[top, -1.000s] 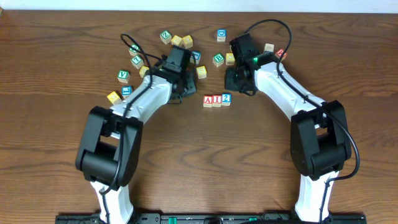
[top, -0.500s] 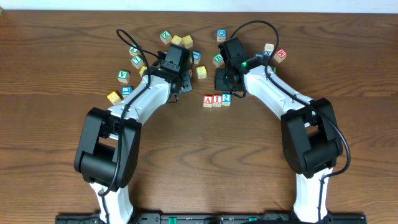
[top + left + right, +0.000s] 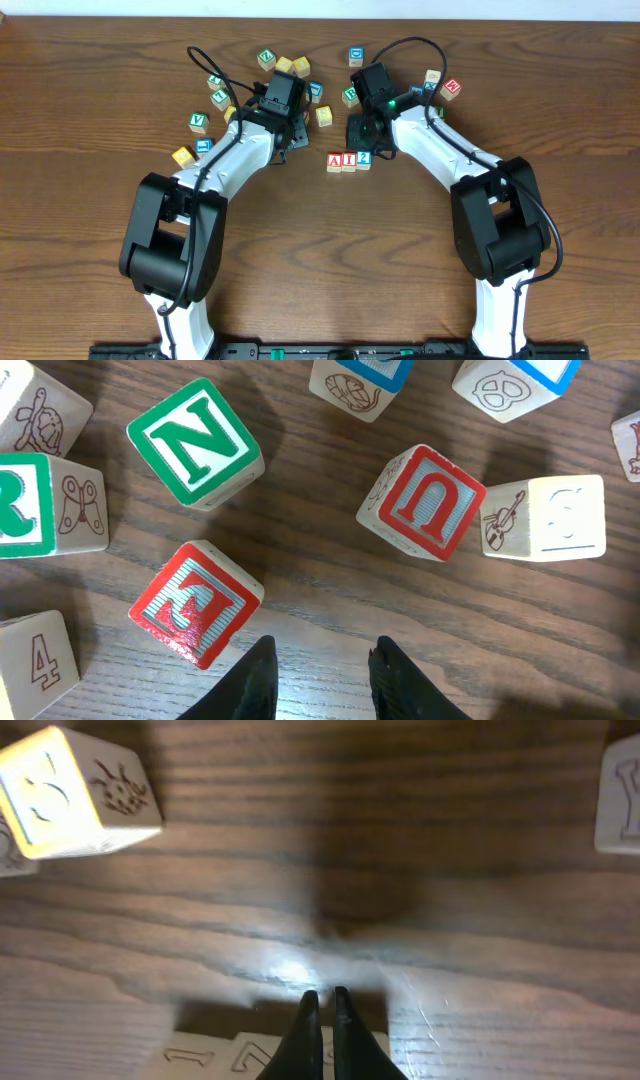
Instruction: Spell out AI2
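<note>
Three blocks stand side by side in a row: a red A [image 3: 335, 161], a red I [image 3: 349, 160] and a blue 2 [image 3: 364, 158]. My right gripper [image 3: 361, 141] is shut and empty, its tips just behind and above this row. In the right wrist view its fingers [image 3: 322, 1000] stand over the pale tops of the row [image 3: 215, 1055]. My left gripper [image 3: 288, 140] is open and empty, left of the row. In the left wrist view it [image 3: 322, 660] hovers over bare wood next to a red block [image 3: 195, 615].
Loose letter blocks lie across the back of the table [image 3: 300, 68]. The left wrist view shows a green N [image 3: 195, 445], a red U [image 3: 425, 500], a pale 4 block [image 3: 550, 520] and a green R [image 3: 25, 510]. A ladybug block [image 3: 80, 795] lies ahead of the right gripper.
My right arm has moved left, to just behind the A I 2 row, and is still moving slowly. My left arm shifted slightly back. The row has not moved.
</note>
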Tool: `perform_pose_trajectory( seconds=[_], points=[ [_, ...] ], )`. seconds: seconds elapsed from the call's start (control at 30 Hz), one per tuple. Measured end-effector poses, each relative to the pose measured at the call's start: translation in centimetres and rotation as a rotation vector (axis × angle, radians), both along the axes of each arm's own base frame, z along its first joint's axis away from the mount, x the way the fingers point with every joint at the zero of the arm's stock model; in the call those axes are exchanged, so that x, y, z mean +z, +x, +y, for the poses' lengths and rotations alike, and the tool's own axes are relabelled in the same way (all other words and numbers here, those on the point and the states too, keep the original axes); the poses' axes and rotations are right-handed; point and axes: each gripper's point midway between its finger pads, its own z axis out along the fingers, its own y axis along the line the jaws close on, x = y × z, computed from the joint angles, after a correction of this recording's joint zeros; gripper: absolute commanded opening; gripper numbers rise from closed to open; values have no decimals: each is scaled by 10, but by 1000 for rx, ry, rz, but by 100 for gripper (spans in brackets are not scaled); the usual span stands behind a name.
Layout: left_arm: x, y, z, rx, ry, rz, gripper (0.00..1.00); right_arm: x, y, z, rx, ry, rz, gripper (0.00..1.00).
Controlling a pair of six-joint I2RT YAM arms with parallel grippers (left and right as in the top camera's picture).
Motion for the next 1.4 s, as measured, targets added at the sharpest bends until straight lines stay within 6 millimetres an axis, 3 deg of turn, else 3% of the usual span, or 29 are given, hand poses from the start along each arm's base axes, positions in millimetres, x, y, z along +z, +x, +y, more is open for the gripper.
perform_pose_trajectory(
  seconds=[0.7, 1.07, 1.2, 1.4],
  points=[
    [0, 0, 1, 3, 5, -2, 31, -3, -14, 8, 34, -15, 34, 1],
    [0, 0, 1, 3, 5, -2, 31, 0, -6, 10, 29, -2, 4, 1],
    [0, 0, 1, 3, 6, -2, 31, -1, -3, 1, 0, 0, 8, 1],
    [0, 0, 1, 3, 6, -2, 31, -6, -9, -27, -62, -34, 74, 1]
  ],
)
